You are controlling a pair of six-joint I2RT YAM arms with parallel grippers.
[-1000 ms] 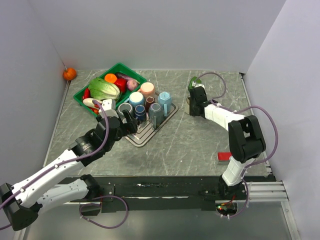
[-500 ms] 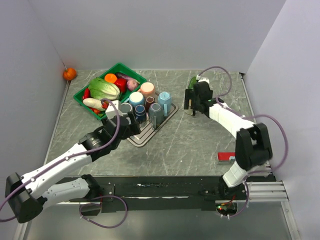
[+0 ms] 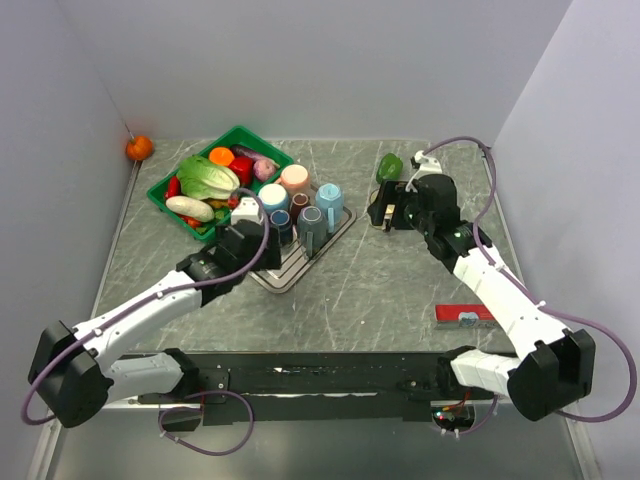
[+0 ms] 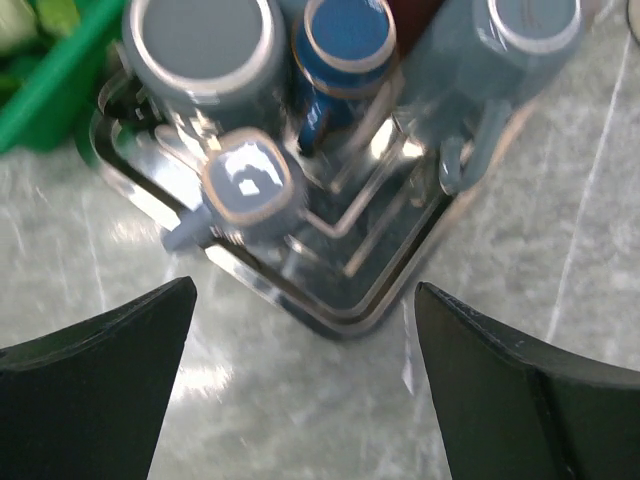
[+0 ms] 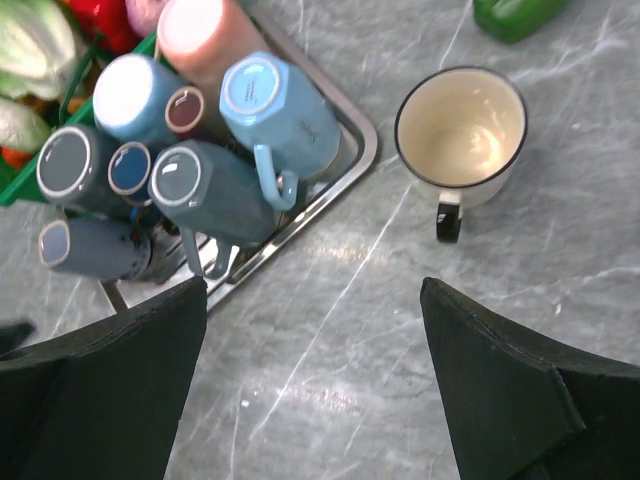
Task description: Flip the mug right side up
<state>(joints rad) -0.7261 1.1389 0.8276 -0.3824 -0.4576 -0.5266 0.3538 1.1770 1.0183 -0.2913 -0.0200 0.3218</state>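
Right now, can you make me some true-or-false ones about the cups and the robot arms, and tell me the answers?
1. The cream mug stands right side up on the table. True.
2. The right end effector is gripping the cream mug. False: it is open and holds nothing, and the mug stands apart from its fingers.
3. The green pepper sits inside the cream mug. False: it lies on the table beside the mug.
4. The mugs on the metal tray stand bottom up. True.
5. The left end effector is shut. False: it is open, above the metal tray.
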